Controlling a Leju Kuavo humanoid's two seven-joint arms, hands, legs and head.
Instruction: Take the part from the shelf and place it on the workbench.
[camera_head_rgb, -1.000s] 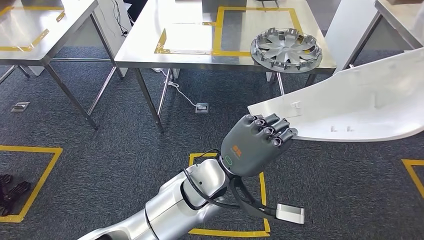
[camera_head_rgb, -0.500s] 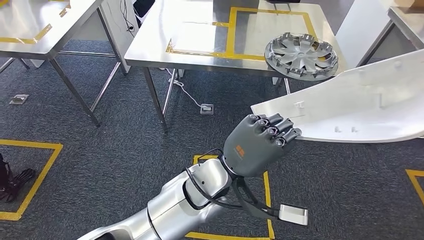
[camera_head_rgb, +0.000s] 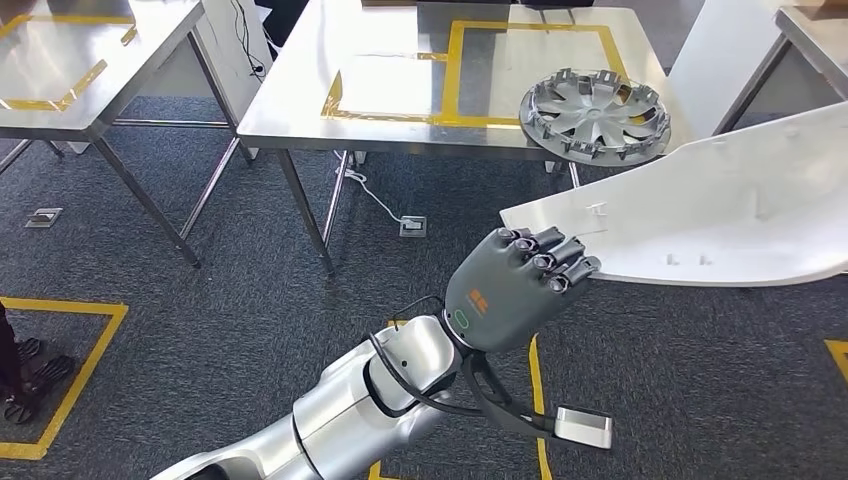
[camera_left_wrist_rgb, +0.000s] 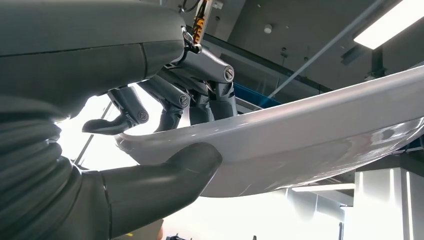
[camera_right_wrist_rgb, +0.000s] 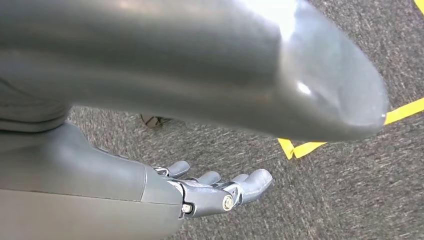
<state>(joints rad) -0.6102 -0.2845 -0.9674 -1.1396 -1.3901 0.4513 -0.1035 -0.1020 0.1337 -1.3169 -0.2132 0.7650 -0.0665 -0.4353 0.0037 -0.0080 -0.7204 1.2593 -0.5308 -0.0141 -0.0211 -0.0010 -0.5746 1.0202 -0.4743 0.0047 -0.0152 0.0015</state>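
Part (camera_head_rgb: 720, 210) clamped at near end by left hand (camera_head_rgb: 515, 285), right hand (camera_right_wrist_rgb: 220, 192) spread and unladen, carried short of worktop (camera_head_rgb: 400, 90); placement outstanding.

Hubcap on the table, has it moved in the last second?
No. The hubcap sits at the same corner of the table, beside the yellow tape; the camera shifted.
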